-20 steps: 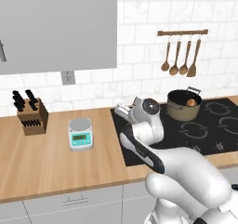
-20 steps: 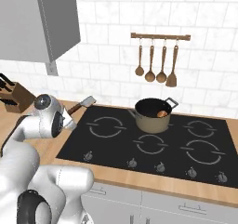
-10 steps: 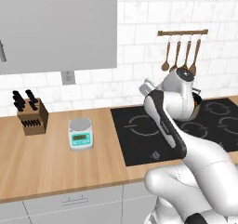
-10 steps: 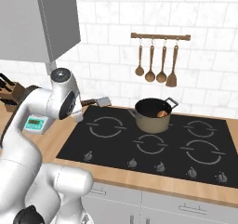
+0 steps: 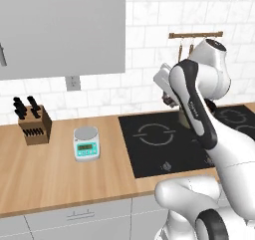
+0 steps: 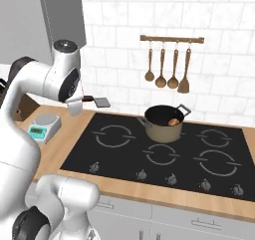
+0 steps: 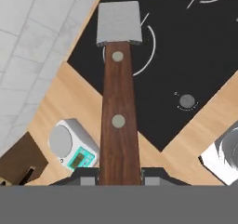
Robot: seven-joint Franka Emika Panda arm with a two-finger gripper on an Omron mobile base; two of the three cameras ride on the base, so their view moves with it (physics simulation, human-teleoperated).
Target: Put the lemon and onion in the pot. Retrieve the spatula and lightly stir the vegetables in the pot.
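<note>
Above the left edge of the black cooktop (image 6: 164, 154), the claw (image 7: 119, 174) is pinched on the spatula (image 7: 119, 97), its dark brown handle running straight out from between the fingertips to the square grey blade at 12 o'clock in the hand view. Two pale rivets show along the handle. In the right base view the spatula (image 6: 98, 101) sticks out level from the white arm, in the air over the left part of the cooktop, its blade pointing toward 3 o'clock.

The tan pot (image 6: 163, 123) stands on the cooktop near its back, well apart from the blade at about 3 o'clock from it. Inside, against the dark wall, lies the orange-brown onion (image 6: 174, 122); whether another piece lies with it I cannot tell.

On the table at 9 o'clock from the cooktop sits a small kitchen scale (image 5: 86, 143) with a teal front, and further toward 9 o'clock a knife block (image 5: 34, 126). On the tiled wall above the pot a rail carries copper-brown spoons (image 6: 167, 66).
</note>
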